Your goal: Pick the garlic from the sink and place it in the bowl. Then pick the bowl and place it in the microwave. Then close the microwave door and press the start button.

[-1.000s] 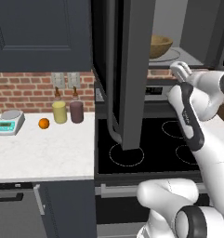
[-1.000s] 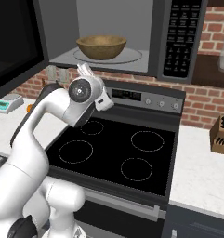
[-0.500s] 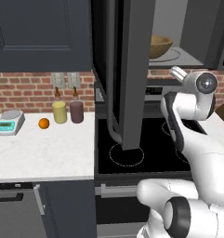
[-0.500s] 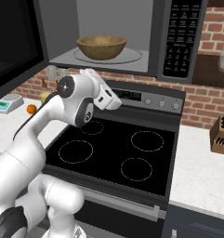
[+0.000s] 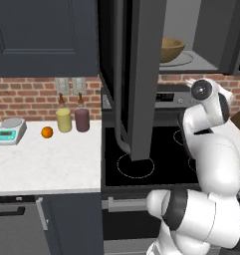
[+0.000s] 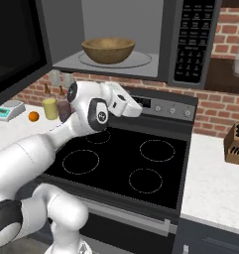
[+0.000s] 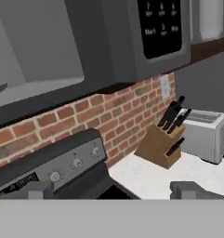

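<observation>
The tan wooden bowl [image 6: 108, 50] stands on the turntable inside the open microwave [image 6: 190, 42]; it also shows past the door's edge [image 5: 170, 49]. The microwave door [image 5: 141, 74] swings out wide, seen edge-on in the left base view and as a dark panel [image 6: 14, 47] at the left of the right base view. My gripper [image 6: 133, 107] hangs below the microwave's opening, over the back of the stove, pointing right. Its fingertips [image 7: 39, 189] stand far apart with nothing between them, so the gripper [image 7: 115, 190] is open. The keypad [image 7: 162, 25] is above it. The garlic and the sink are out of view.
A black stove [image 6: 126, 168] lies under the arm, its knob panel [image 7: 62, 165] close to the hand. To the right stand a knife block [image 7: 162, 144] and a toaster [image 7: 208, 132]. On the left counter sit an orange [image 5: 47, 132], a scale [image 5: 9, 132] and two jars [image 5: 64, 119].
The hand has dropped from the microwave's opening and swung to the right over the stove's back. Its jaws stay open. The bowl has not moved.
</observation>
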